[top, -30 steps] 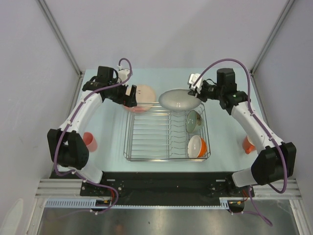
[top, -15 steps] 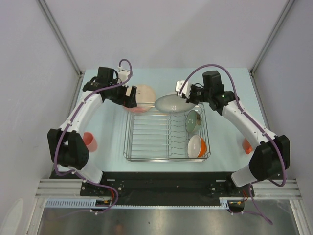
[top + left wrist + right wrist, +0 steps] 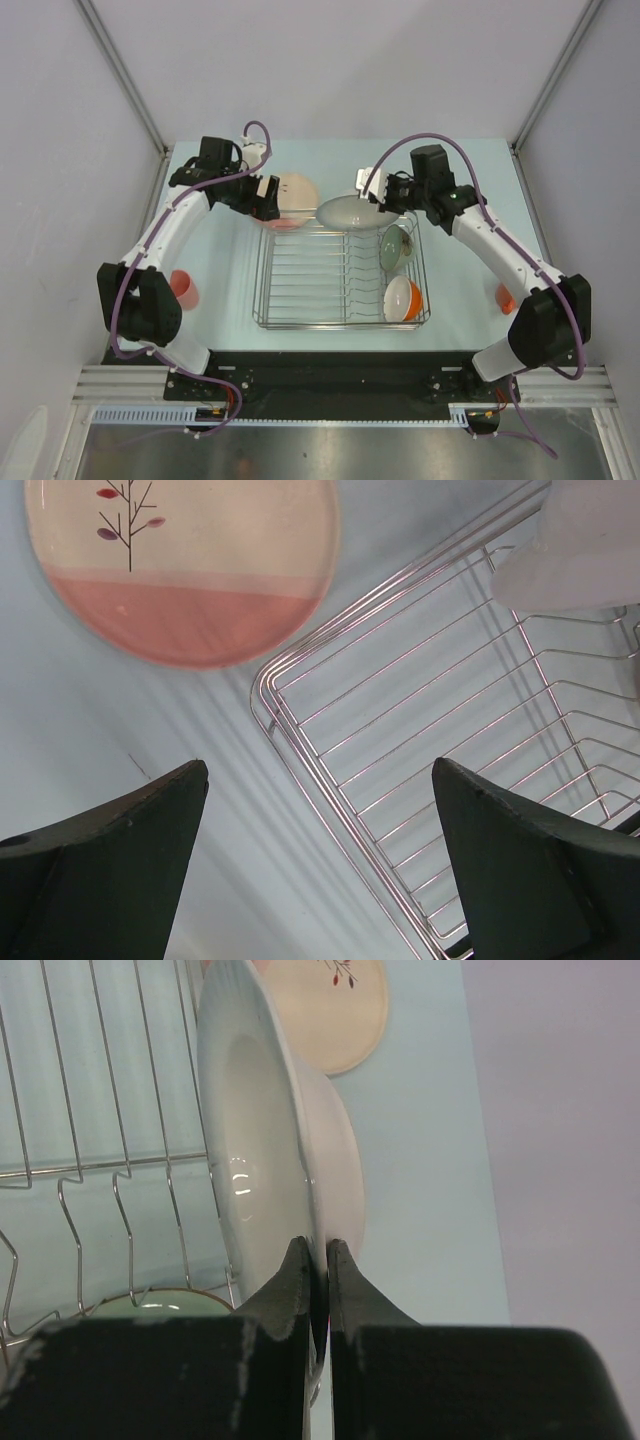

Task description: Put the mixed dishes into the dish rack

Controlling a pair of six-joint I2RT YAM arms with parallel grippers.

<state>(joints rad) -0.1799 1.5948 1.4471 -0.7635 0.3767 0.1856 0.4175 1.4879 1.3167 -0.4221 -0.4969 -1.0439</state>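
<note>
one white bowl (image 3: 348, 211), two racked bowls (image 3: 396, 248) (image 3: 402, 298), one plate (image 3: 293, 190), one tumbler (image 3: 183, 288), one mug (image 3: 506, 297)

1. I am working in a robot lab, inside a closed-in test cell.
2. Plain pale walls (image 3: 330, 70) held by bare metal posts (image 3: 120, 70) box in the table (image 3: 225, 290) on three sides.
3. The left arm (image 3: 175, 225) and the right arm (image 3: 500, 245) stand on a black base (image 3: 340, 368), with metal rails (image 3: 120, 382) along the near edge.
4. Purple cables (image 3: 440, 140) loop openly along both arms.
5. The kitchenware I see, a wire dish rack (image 3: 320, 290) and a plate (image 3: 295, 190) beside it, sits on this pale blue work top.
</note>
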